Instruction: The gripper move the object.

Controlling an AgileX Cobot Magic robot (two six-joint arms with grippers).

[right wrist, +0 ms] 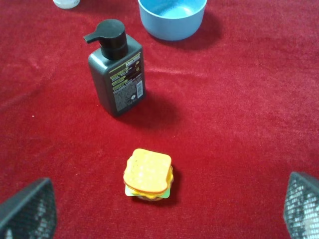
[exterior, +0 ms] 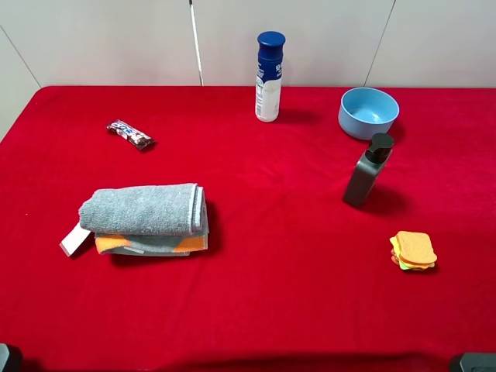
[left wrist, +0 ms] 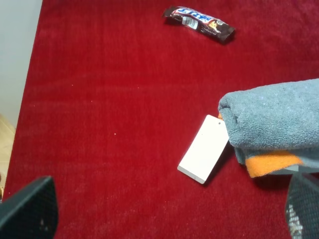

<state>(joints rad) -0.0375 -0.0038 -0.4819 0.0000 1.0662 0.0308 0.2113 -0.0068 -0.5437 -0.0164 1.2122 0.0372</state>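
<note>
Candy bar (left wrist: 199,22) wrapper print partly readable.

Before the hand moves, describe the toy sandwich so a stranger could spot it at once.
On the red tablecloth, look at the near right, in front of the dark pump bottle and blue bowl. The toy sandwich lies alone there: a small orange-yellow square stack with green and red layers, the only food-shaped thing on that side.

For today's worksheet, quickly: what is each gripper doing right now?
Left gripper: open, holding nothing.
Right gripper: open, holding nothing, toy sandwich ahead.
</note>
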